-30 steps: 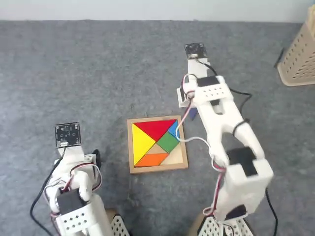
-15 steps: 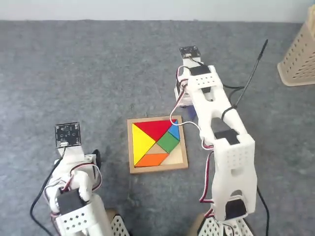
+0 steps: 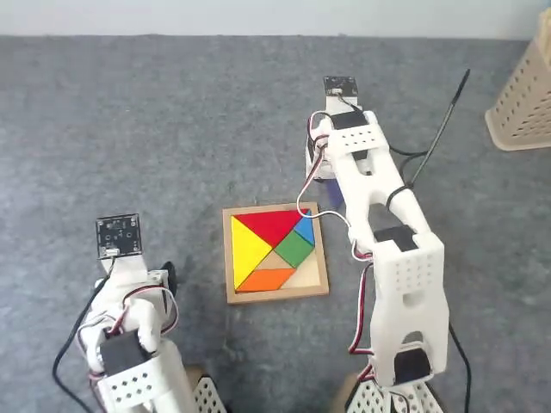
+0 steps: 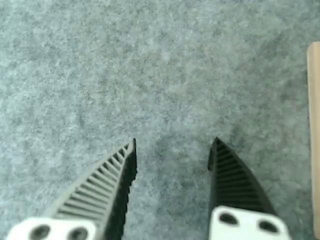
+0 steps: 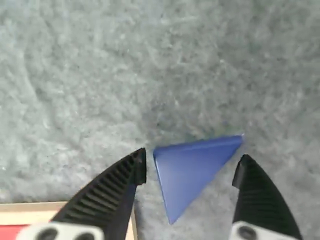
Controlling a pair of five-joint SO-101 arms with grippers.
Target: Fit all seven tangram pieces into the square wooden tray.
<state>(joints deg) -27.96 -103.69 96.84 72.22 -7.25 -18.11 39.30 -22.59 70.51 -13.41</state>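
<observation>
Right hand (image 5: 193,155) hangs open at a middling width just above the grey table (image 5: 75,60). Its two dark ribbed fingers (image 5: 107,192) stand either side of the blue triangle (image 5: 192,165). This triangle lies flat on the table between them, one corner just beside each fingertip, and I cannot tell whether either finger touches it. A corner of the wooden tray (image 5: 65,220) shows beside one finger, with a sliver of the red triangle (image 5: 10,231) inside it.

From the left wrist, the left hand (image 4: 174,141) is also open at about the same width, with nothing between its ribbed fingers (image 4: 105,195) but grey table. One pale wooden edge of the tray (image 4: 315,140) runs along the side of this view, apart from the hand.

From above, the tray (image 3: 231,258) sits between the two arms. It holds the red triangle (image 3: 274,225) along its far side and a yellow triangle (image 3: 248,249) on the side toward the left arm (image 3: 129,344). A green square (image 3: 294,248) sits near the middle and an orange parallelogram (image 3: 265,279) along the near edge. There is also a light-blue triangle (image 3: 304,226) and a small tan triangle (image 3: 275,261). The near corner toward the right arm (image 3: 379,215) is pale wood colour. The right arm stretches out past the tray's far corner, and a bit of the blue triangle (image 3: 335,198) shows under its wrist, just outside the tray. The left arm stays folded near its base, well apart from the tray. A pale perforated basket (image 3: 525,95) stands at the far right edge.
</observation>
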